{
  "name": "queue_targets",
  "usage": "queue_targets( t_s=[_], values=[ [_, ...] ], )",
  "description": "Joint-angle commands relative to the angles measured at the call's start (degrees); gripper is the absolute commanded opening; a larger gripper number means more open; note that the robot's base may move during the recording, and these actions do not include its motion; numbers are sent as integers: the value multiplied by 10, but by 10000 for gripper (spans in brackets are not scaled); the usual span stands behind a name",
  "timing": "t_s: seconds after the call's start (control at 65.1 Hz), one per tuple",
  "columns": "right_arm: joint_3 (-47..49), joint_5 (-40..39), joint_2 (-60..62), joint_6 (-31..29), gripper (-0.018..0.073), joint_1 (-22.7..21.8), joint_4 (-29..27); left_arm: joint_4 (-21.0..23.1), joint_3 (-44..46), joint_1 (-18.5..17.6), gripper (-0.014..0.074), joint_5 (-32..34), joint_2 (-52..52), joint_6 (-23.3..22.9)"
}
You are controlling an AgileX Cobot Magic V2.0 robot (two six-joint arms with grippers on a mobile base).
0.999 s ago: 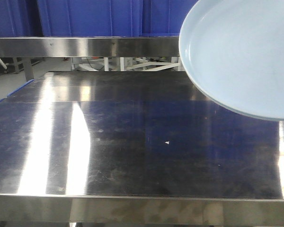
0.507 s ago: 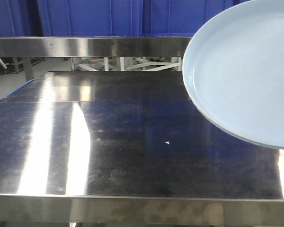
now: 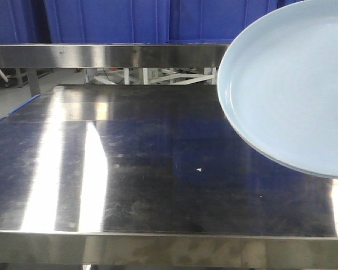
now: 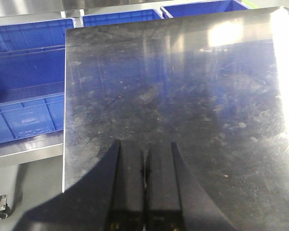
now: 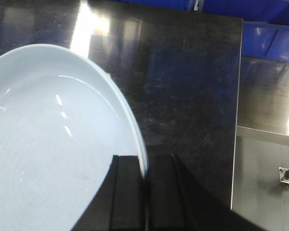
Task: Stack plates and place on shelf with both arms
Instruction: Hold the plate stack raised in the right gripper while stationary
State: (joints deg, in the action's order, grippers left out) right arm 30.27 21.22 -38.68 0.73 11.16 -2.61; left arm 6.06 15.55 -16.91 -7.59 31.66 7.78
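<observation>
A pale blue plate (image 3: 293,84) hangs tilted in the air at the right of the front view, above the steel table (image 3: 158,169). In the right wrist view my right gripper (image 5: 145,166) is shut on the rim of this plate (image 5: 48,144), one finger inside the rim and one outside. My left gripper (image 4: 145,147) is shut with nothing in it, low over the table (image 4: 192,96) near its left edge. The steel shelf (image 3: 101,55) runs across the back, above the table. Neither arm shows in the front view.
Blue crates (image 4: 24,86) stand beyond the table's left edge, with more blue crates (image 3: 101,19) behind the shelf. In the right wrist view the table's right edge (image 5: 237,120) drops to a lower steel surface (image 5: 269,96).
Over the last second the plate sank a little and shifted slightly right in the front view. In the last half second it has barely moved.
</observation>
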Motion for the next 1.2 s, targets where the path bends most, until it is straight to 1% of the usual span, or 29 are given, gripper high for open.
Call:
queue_targets(
  t_s=[0.0, 0.307, 0.553, 1.183],
  values=[
    [17, -51, 5, -2, 49, -4, 1, 1, 17, 0, 100, 48, 1, -1],
    [17, -56, 5, -2, 49, -4, 1, 1, 17, 0, 100, 48, 1, -1],
    [17, -90, 5, -2, 49, -4, 1, 1, 17, 0, 100, 48, 1, -1],
    [17, -72, 7, -2, 49, -4, 1, 1, 17, 0, 100, 48, 1, -1]
  ],
)
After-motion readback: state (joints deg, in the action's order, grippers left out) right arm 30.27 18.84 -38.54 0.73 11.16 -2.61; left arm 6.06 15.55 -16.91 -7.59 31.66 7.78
